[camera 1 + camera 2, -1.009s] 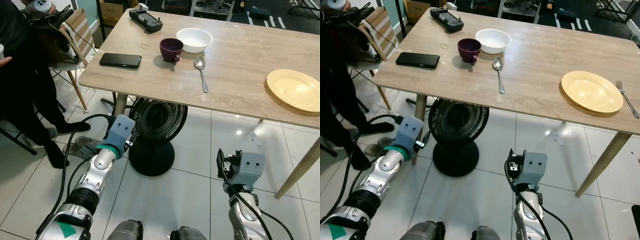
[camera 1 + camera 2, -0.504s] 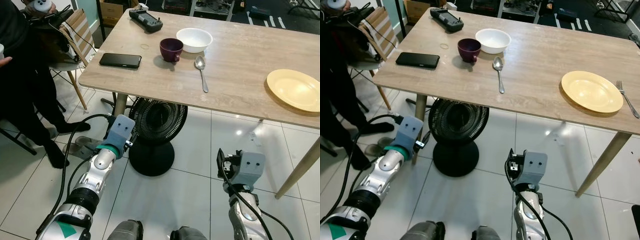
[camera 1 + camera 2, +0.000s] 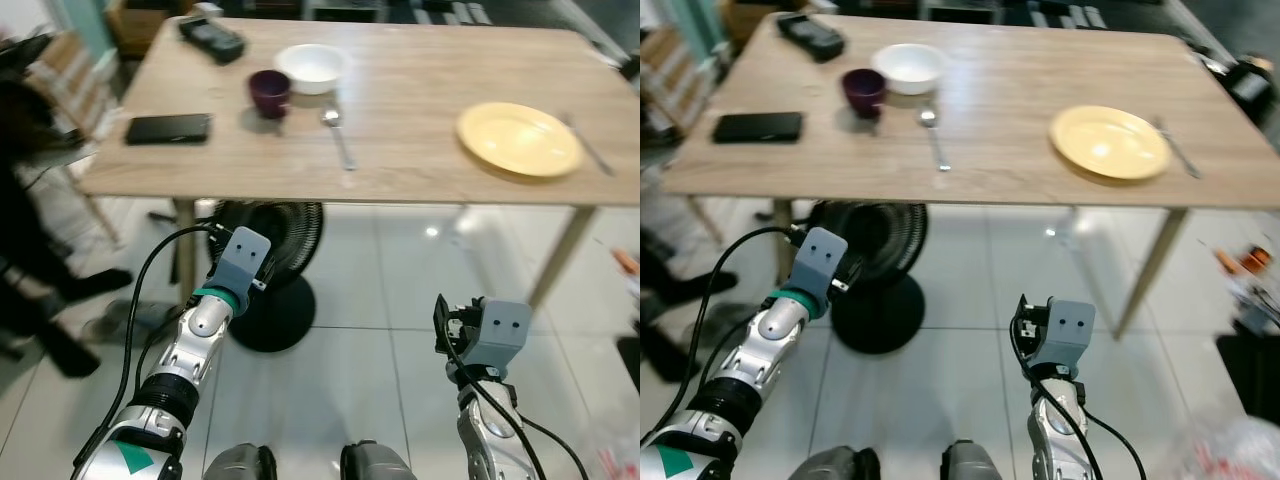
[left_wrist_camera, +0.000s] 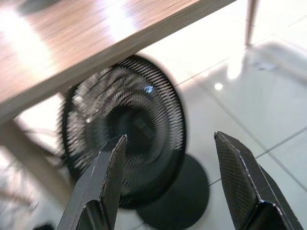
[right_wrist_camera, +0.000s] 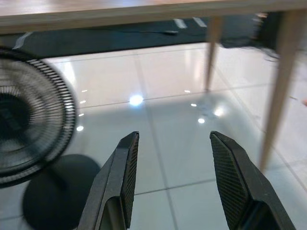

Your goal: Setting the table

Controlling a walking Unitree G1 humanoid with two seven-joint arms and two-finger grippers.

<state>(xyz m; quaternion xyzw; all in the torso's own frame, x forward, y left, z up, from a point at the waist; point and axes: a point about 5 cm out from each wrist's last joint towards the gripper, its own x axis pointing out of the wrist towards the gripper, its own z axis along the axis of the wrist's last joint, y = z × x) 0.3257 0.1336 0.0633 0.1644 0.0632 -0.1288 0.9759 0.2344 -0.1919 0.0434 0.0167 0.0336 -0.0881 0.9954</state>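
Note:
On the light wooden table (image 3: 420,90) a white bowl (image 3: 312,67), a purple cup (image 3: 268,92) and a spoon (image 3: 338,135) sit together at the back left. A yellow plate (image 3: 518,138) lies to the right with a fork (image 3: 585,142) beside it. Both arms hang low in front of the table, below its edge. My left gripper (image 4: 170,139) is open and empty, facing the fan under the table. Also open and empty, my right gripper (image 5: 173,136) points at the tiled floor under the table.
A black floor fan (image 3: 265,290) stands under the table's left part. A black phone (image 3: 168,128) and a dark controller (image 3: 212,38) lie on the table's left end. A person in dark clothes (image 3: 30,200) stands at the far left. A table leg (image 3: 560,250) rises at the right.
The whole picture has shifted and blurred: the camera has turned right, so the plate and fork sit nearer the middle. Both arms hang as before.

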